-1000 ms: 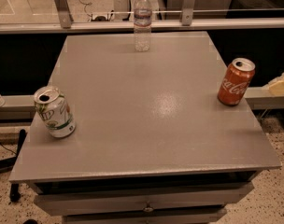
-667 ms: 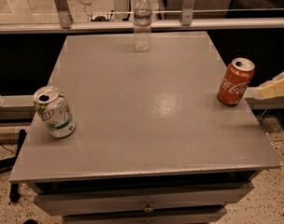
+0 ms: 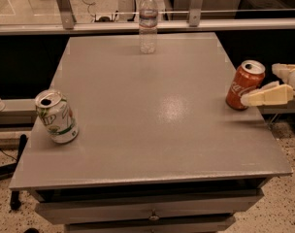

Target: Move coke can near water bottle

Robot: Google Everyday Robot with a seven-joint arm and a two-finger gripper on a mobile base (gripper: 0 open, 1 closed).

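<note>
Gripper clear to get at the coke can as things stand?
Likely yes. The gripper sits open just right of the coke can, at the right edge of the table, with nothing visible between them.

grey table (image 3: 138, 149) with drawer (image 3: 113, 211) below, speckled floor (image 3: 283, 210) near left and right, metal rail (image 3: 89, 27) on posts (image 3: 63, 6) along far edge, pale floor (image 3: 21, 1) beyond, dim warm light.
</note>
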